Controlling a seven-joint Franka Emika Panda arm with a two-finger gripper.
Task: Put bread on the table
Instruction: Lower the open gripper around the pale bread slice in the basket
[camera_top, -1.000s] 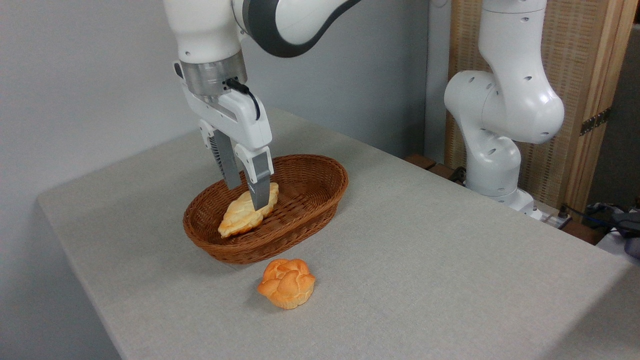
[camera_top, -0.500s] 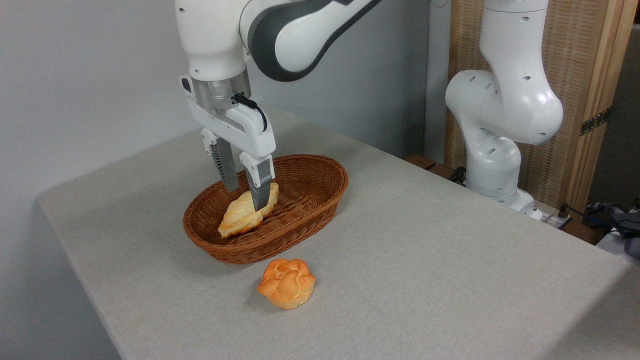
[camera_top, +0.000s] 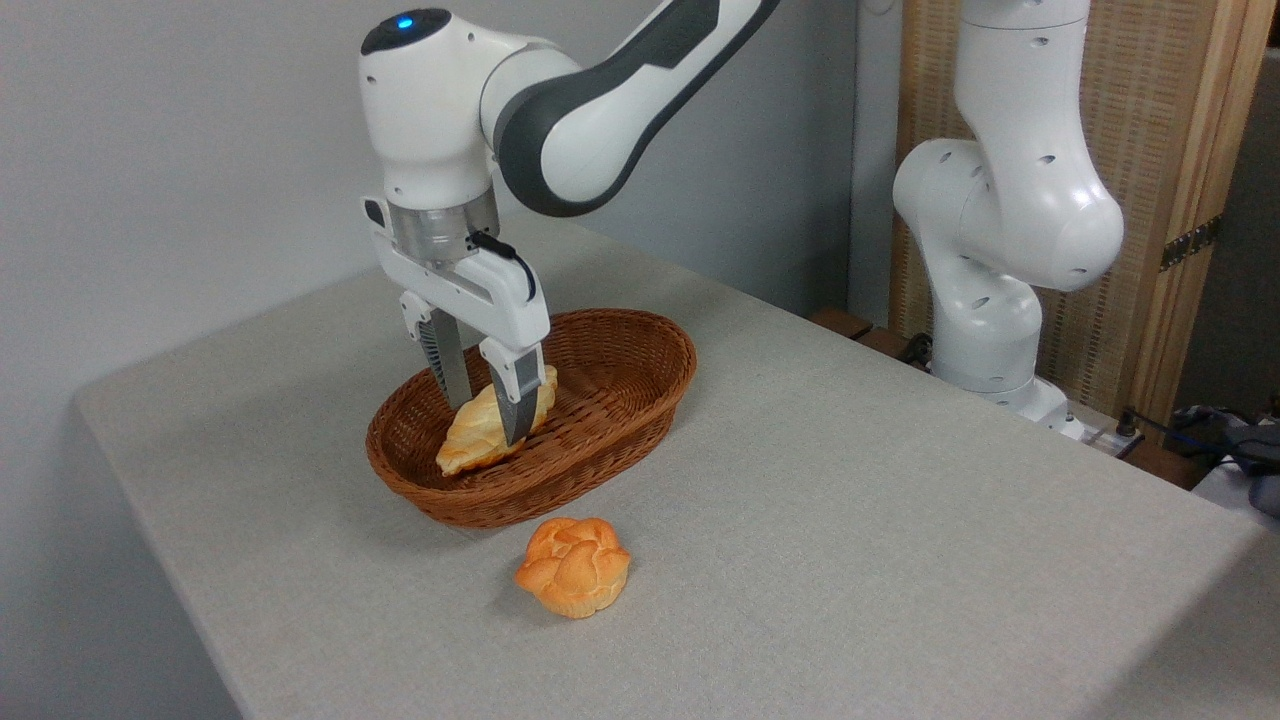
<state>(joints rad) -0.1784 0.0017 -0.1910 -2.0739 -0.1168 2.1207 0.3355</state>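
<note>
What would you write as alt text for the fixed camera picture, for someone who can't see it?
A white robot arm's gripper reaches into a brown wicker basket, its open fingers straddling a long pale loaf of bread lying inside. A small round orange bun sits on the grey table just in front of the basket.

Pale golden bread (camera_top: 485, 428), browned edges; brown woven basket (camera_top: 620, 400); orange bun (camera_top: 574, 565); grey-beige table (camera_top: 850, 520).

bread (camera_top: 480, 432): middle hiding behind the near finger (camera_top: 515, 395) of the gripper (camera_top: 487, 412); finger contact not showing. table (camera_top: 850, 520): near and right edges running out of frame.
</note>
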